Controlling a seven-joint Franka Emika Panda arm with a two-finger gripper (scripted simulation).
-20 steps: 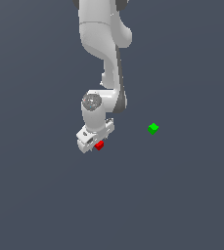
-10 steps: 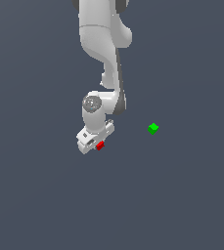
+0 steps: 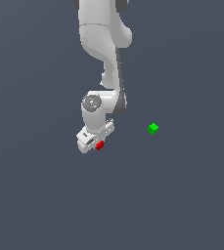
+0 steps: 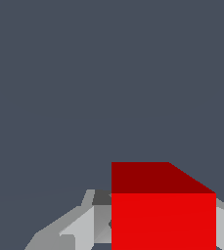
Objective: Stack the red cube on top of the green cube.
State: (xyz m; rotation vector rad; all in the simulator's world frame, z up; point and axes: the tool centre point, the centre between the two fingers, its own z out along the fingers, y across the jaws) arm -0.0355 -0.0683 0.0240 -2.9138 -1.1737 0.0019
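Note:
The tiny red cube sits low on the grey floor, between the fingertips of my white gripper, which reaches down from the arm above. In the wrist view the red cube fills the space between the grey fingers, which stand close against both its sides. The gripper looks shut on it. The tiny green cube sits alone on the floor, off to the exterior view's right of the gripper and a little farther back. It does not show in the wrist view.
The white arm comes down from the top of the exterior view. The plain dark grey floor spreads all around with no other objects on it.
Hardly anything has moved. The gripper stays low at the red cube, and slightly less of the cube shows beside the fingers than one second ago.

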